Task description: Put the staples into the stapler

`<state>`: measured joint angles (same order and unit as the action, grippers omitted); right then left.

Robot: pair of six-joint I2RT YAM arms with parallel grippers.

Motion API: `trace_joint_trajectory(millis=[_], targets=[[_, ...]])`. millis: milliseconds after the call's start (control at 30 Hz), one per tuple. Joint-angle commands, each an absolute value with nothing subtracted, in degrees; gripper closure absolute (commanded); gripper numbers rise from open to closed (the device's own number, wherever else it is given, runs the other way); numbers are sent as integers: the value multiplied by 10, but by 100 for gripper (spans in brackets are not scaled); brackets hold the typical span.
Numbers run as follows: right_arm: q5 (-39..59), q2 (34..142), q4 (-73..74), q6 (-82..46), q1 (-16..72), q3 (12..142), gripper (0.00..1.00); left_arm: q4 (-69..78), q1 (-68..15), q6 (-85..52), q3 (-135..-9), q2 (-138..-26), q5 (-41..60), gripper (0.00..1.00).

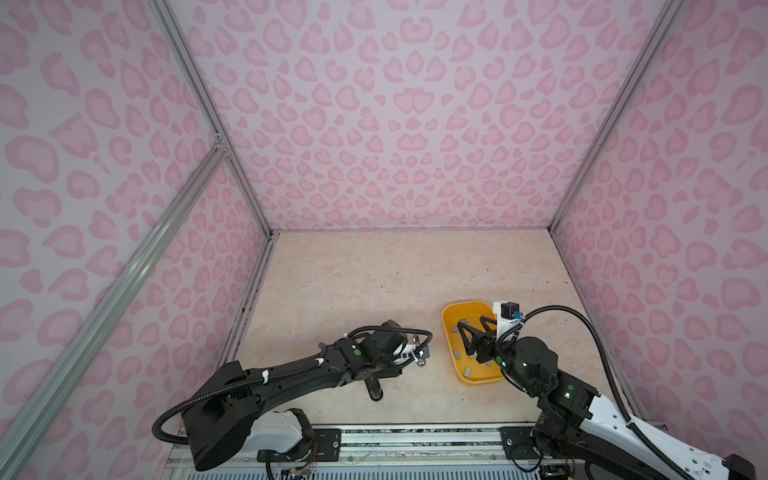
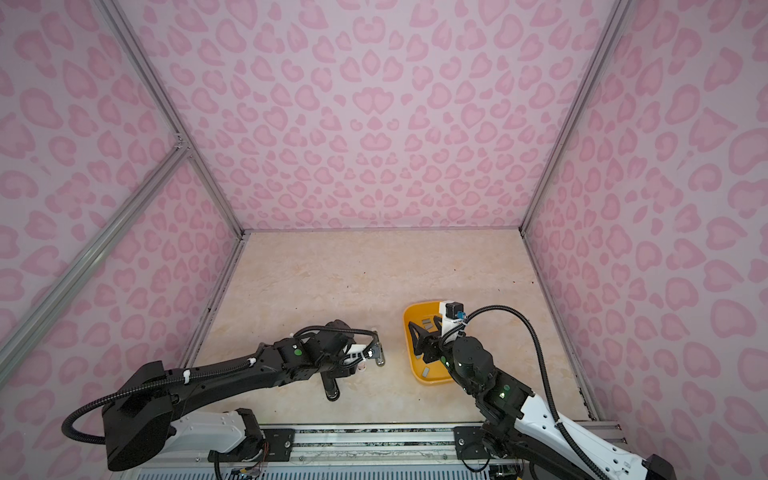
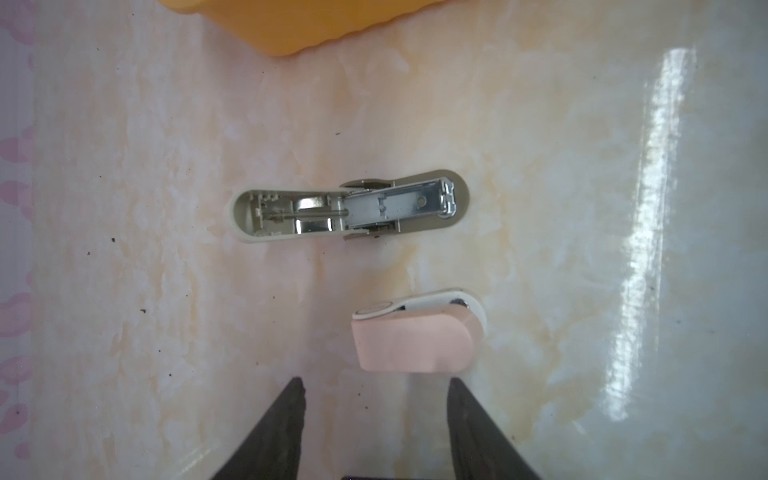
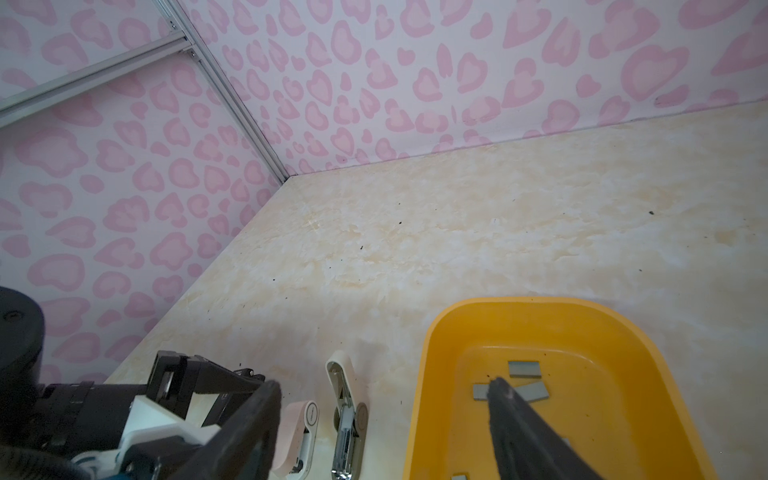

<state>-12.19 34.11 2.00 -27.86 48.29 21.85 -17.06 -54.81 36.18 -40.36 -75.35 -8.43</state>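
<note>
The staples [image 4: 524, 369] are lying in the yellow tray [image 4: 540, 307] under the wide-open, empty right hand [image 1: 473, 322]; the opened stapler [image 3: 349, 205] is sitting unloaded on the surface [image 3: 540, 166] while the left hand [image 3: 375, 380] is hovering half-open, holding nothing

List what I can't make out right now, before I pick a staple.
- Staples, count: in the right wrist view a finger of the right gripper and the bottom edge hide part of the yellow tray; in both top views the gripper covers it.
- Open stapler and pink stapler: in both top views the left arm hides most of them.
</note>
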Motion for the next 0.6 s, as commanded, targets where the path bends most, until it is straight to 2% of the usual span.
trace_joint_trajectory(millis=[0, 300, 567], targets=[[-119, 334, 23, -280, 481, 211, 22, -203, -554, 363, -409, -748, -117, 44], [-115, 322, 23, -281, 474, 207, 21, -218, -573, 374, -431, -805, -100, 45], [-107, 334, 33, -282, 471, 206, 21, -157, -573, 402, -427, -827, -96, 44]])
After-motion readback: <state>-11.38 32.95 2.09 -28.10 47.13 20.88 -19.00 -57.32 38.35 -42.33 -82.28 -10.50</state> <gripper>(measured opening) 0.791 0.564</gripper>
